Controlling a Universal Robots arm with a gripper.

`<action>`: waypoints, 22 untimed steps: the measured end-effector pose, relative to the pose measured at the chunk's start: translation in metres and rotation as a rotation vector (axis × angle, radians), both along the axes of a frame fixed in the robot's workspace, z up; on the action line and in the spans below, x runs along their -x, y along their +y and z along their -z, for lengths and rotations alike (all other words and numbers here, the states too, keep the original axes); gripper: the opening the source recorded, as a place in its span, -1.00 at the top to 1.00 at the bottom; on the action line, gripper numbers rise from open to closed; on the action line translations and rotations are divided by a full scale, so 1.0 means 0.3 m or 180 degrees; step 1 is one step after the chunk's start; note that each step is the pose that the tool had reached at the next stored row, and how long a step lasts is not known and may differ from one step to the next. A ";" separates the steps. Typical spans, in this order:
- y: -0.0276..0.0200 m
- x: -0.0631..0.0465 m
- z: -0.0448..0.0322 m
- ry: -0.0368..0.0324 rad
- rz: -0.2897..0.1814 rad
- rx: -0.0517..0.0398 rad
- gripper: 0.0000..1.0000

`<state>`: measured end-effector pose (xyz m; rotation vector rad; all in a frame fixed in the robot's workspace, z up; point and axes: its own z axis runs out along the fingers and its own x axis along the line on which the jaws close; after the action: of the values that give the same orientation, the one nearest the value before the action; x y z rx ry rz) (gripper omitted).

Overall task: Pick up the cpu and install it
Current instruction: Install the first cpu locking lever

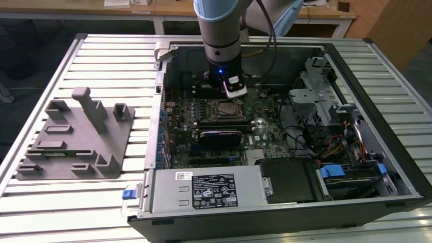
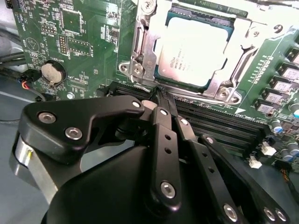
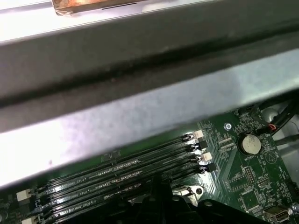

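Exterior view: I see my gripper (image 1: 233, 92) inside the open computer case (image 1: 378, 152), just behind the socket (image 1: 223, 108). Second wrist view: fingers (image 2: 164, 100) pressed together, holding nothing; cpu (image 2: 194, 49) seated in socket. First wrist view: memory slots (image 3: 121, 172).

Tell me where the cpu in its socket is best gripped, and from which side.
The cpu lies flat in the socket frame. Probably come straight from above and pinch two opposite edges of its raised metal top, since the frame crowds its sides.
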<state>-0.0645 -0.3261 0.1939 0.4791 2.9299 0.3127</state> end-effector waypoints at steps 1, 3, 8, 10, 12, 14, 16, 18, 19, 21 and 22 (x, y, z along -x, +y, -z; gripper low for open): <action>-0.001 0.000 0.000 0.0000 -0.0007 0.0000 0.79; -0.004 0.000 0.001 0.0000 -0.0020 0.0000 0.79; -0.011 -0.001 0.003 0.0000 -0.0052 0.0000 0.79; -0.012 -0.001 0.004 0.0000 -0.0063 0.0000 0.79; -0.012 -0.001 0.004 0.0000 -0.0072 0.0000 0.79; -0.012 -0.002 0.004 0.0000 -0.0076 0.0000 0.79; -0.012 -0.005 0.003 0.0001 -0.0079 0.0000 0.79; -0.012 -0.013 0.003 0.0003 -0.0079 0.0000 0.79; -0.012 -0.017 0.003 0.0004 -0.0079 0.0000 0.79; -0.012 -0.023 0.001 0.0006 -0.0079 0.0000 0.79; -0.012 -0.025 0.001 0.0006 -0.0080 -0.0001 0.79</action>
<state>-0.0569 -0.3297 0.1937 0.4433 2.9399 0.3159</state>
